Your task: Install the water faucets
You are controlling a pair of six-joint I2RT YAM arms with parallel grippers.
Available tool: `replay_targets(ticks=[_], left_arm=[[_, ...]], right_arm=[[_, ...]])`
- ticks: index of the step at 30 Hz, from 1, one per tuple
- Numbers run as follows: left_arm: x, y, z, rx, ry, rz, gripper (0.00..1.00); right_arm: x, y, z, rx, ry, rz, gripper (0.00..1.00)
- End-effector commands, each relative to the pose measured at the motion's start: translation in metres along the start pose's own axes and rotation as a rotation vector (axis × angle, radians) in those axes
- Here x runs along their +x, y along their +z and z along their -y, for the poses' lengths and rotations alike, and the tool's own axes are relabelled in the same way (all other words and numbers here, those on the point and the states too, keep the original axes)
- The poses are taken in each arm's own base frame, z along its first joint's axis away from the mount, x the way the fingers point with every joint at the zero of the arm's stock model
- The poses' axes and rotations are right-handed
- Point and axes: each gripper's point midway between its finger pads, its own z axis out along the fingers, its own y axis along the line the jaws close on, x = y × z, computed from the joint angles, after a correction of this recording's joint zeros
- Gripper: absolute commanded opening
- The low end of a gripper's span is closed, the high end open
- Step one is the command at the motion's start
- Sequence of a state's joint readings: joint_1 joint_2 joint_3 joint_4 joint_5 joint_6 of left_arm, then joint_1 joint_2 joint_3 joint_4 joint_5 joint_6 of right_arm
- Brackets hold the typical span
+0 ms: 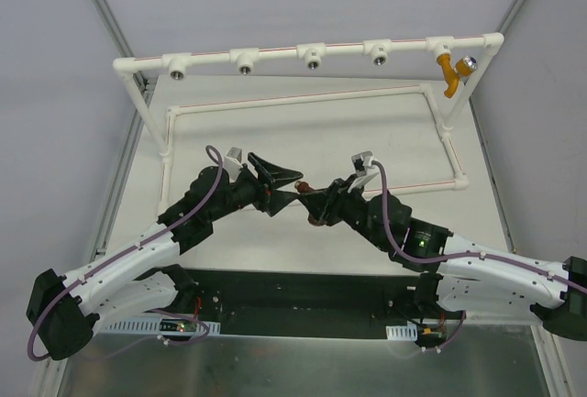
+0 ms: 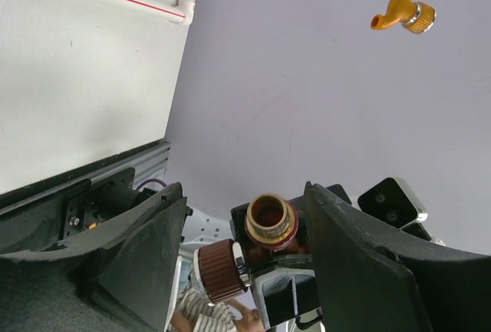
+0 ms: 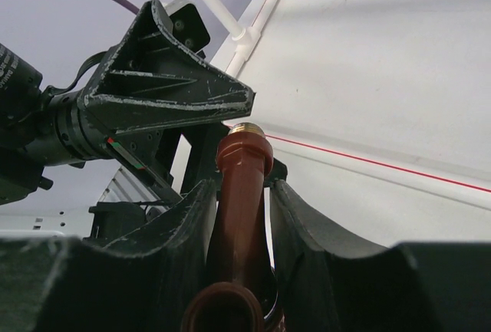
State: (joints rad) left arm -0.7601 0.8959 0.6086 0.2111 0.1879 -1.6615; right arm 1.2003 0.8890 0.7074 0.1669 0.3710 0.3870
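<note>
The dark reddish-brown faucet (image 3: 242, 194) is clamped between my right gripper's (image 3: 242, 186) fingers, brass threaded end pointing away. In the top view that gripper (image 1: 316, 203) holds the faucet (image 1: 315, 220) above the table's middle. My left gripper (image 1: 286, 186) is wide open right beside it. In the left wrist view the faucet's brass mouth (image 2: 270, 221) and ribbed knob (image 2: 219, 271) sit between the open left gripper's (image 2: 244, 194) fingers, not touched by them. The orange-yellow faucet (image 1: 451, 71) hangs from the right end of the white pipe rail; it also shows in the left wrist view (image 2: 399, 10).
The raised white pipe rail (image 1: 275, 52) at the back carries several tee sockets with metal-ringed holes (image 1: 245, 62). A lower white pipe frame (image 1: 303, 99) lies on the white board. A black rail runs along the near edge (image 1: 303, 292).
</note>
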Motion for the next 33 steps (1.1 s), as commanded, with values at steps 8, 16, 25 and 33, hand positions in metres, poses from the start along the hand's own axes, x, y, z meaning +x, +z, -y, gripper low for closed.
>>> replay_targets(ticks=[8, 16, 25, 33], left_arm=[[0.005, 0.003, -0.003, 0.003, 0.001, -0.027, 0.63], [0.005, 0.002, -0.013, -0.016, -0.007, -0.036, 0.62], [0.009, 0.004, 0.017, 0.031, -0.001, -0.044, 0.62], [0.007, 0.006, 0.032, 0.046, 0.029, -0.023, 0.62]], right_arm=[[-0.053, -0.002, -0.016, -0.022, -0.014, 0.189, 0.0], [-0.066, -0.001, -0.026, -0.044, -0.014, 0.229, 0.0], [-0.022, 0.018, -0.016, -0.028, -0.006, 0.106, 0.0], [0.009, 0.023, -0.013, -0.024, 0.014, 0.015, 0.0]])
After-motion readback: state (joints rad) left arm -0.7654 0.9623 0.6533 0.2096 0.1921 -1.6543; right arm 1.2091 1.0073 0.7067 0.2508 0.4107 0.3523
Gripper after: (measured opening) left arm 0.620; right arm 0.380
